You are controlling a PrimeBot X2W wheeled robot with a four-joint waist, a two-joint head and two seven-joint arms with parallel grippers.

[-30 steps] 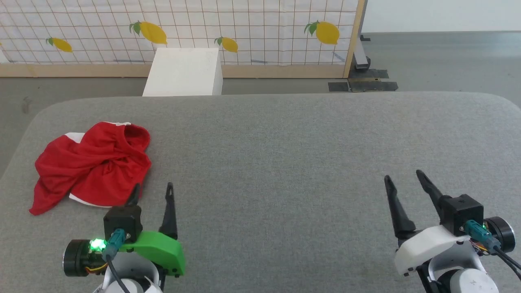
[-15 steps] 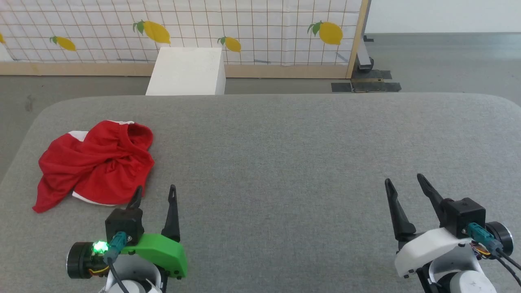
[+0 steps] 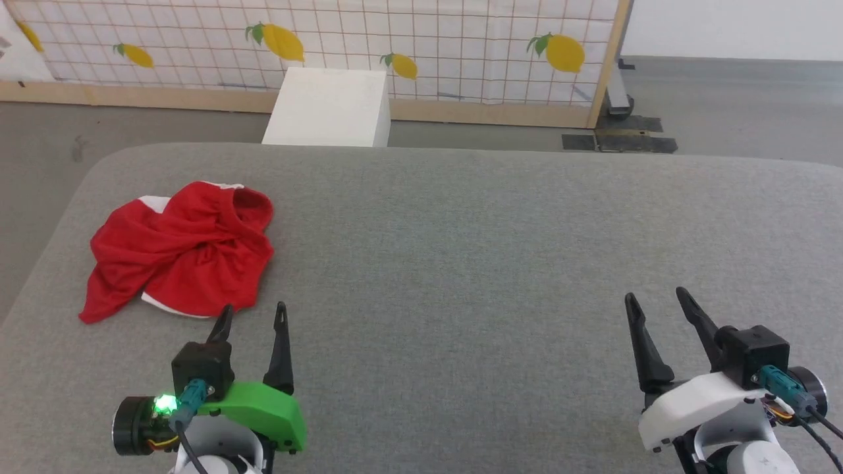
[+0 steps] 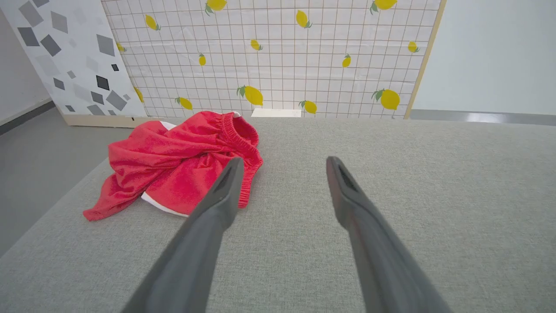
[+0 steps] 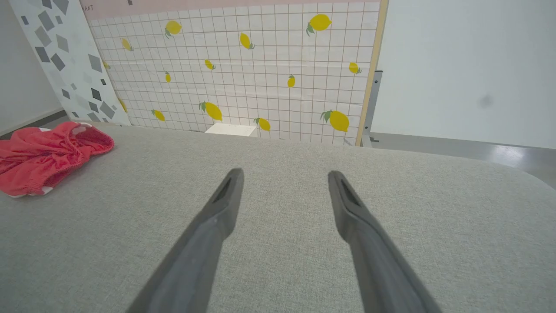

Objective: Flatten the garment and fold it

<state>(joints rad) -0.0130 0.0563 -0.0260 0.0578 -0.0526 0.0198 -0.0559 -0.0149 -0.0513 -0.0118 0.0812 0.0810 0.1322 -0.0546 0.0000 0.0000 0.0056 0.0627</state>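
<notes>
Shorts (image 3: pixel 181 260), bright red with white trim, lie crumpled in a heap on the grey table (image 3: pixel 461 250), toward its far left corner. The left gripper (image 3: pixel 253 315) hovers over the table just on the near side of the shorts, fingers spread, grasping nothing. The right gripper (image 3: pixel 656 299) hangs over the table's near right part, well apart from the shorts, fingers likewise spread and empty.

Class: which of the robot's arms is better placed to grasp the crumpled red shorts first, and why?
Probably the left. The open left gripper sits right by the garment, while the open right gripper is far across the grey table from it.
</notes>
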